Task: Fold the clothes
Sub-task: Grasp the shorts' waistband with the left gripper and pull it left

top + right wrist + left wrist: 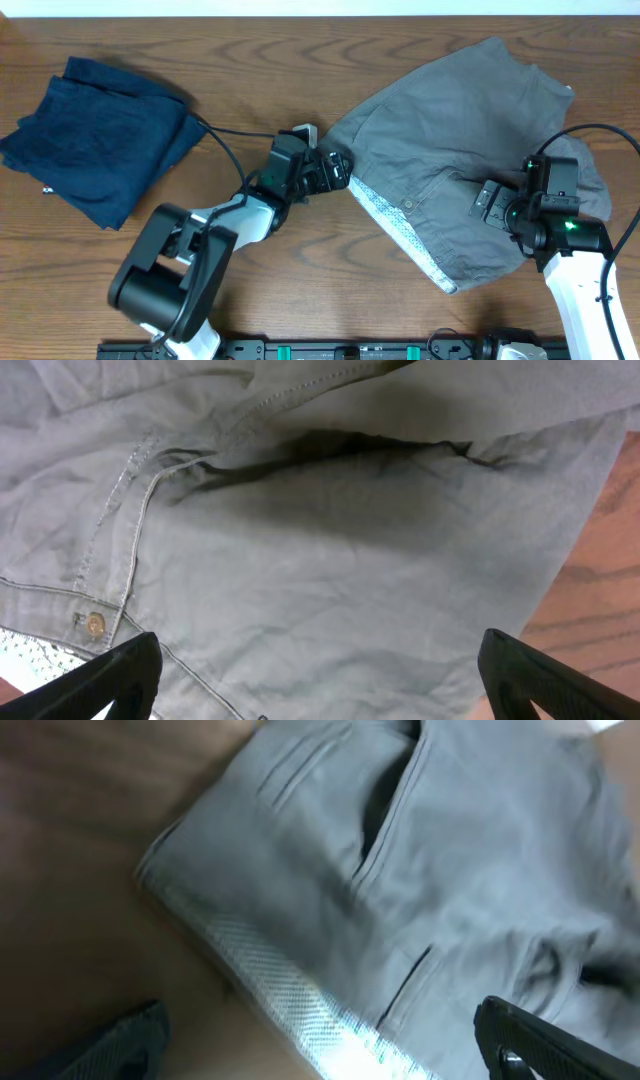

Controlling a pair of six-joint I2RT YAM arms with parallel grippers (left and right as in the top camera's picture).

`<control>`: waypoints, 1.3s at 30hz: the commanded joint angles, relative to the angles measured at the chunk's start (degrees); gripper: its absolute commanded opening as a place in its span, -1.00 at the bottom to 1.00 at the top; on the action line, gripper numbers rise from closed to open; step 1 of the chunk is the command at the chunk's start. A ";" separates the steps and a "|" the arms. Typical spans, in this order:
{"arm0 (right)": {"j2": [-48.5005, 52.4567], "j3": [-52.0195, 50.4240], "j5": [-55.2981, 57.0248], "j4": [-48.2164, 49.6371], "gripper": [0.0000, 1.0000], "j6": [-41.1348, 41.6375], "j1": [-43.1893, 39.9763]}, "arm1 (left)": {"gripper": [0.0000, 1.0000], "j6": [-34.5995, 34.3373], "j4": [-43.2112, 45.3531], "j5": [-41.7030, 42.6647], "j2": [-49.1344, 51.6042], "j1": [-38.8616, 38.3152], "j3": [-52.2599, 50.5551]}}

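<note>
The grey shorts lie spread on the right half of the table, with the pale patterned waistband lining turned out along their lower left edge. My left gripper is open at the waistband's left corner; in the left wrist view its fingers straddle the lining and grey cloth. My right gripper is open and hovers over the shorts' right part; the right wrist view shows grey cloth with seams, and a brass button beside its left finger.
A dark navy blue folded garment lies at the far left. Bare wooden table runs along the front between the arms. A black rail runs along the front edge.
</note>
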 commanded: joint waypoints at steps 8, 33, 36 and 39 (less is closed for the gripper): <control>-0.15 0.39 0.52 -0.90 0.98 -0.92 -0.46 | 0.16 -11.89 13.11 -3.45 9.42 -0.22 0.63; -0.15 0.39 0.55 -1.38 0.99 -1.18 -0.48 | 0.96 -12.07 4.42 17.92 9.29 23.91 22.12; -0.11 0.37 0.55 -2.69 0.99 -2.25 -0.48 | 0.95 -12.00 -6.67 33.38 9.29 25.51 22.25; 0.46 0.33 0.57 -3.23 0.99 -4.07 -0.48 | 0.96 -5.92 -25.53 41.94 9.29 24.85 22.14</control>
